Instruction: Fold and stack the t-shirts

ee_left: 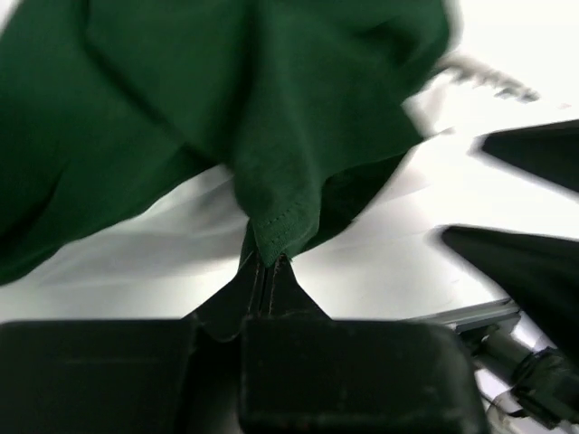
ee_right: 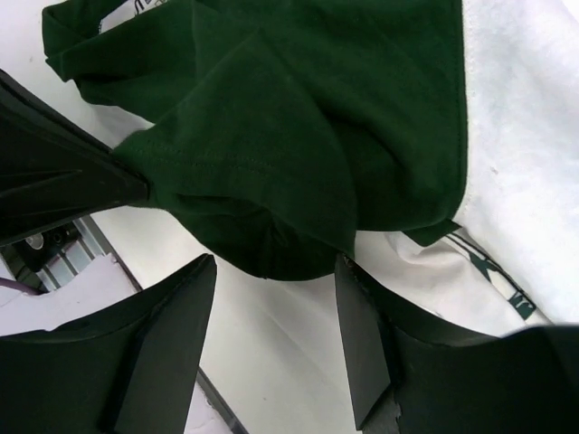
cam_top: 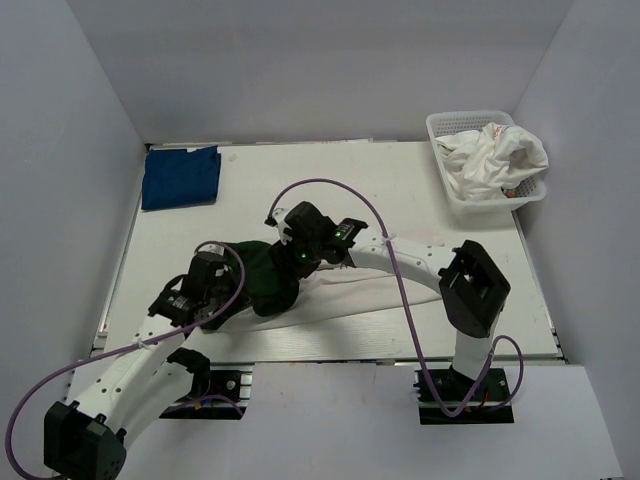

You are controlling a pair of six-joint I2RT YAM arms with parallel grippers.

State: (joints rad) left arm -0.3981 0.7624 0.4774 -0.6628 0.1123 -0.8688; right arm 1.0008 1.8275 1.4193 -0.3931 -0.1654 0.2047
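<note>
A white table (cam_top: 400, 190) with faint wood grain fills the middle, boxed in on three sides by plain pale grey panels: the left wall (cam_top: 60, 150), the far wall (cam_top: 320, 70) and the right wall (cam_top: 590, 150). The walls are bare and meet at clean corners. A white lattice basket (cam_top: 441, 150) sits at the table's far right corner. The light is even and soft, with faint shadows

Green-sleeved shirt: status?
Left end effector shut on green sleeve. Right end effector open over it. Shirt bunched, not folded. Blue shirt, basket well clear.
</note>
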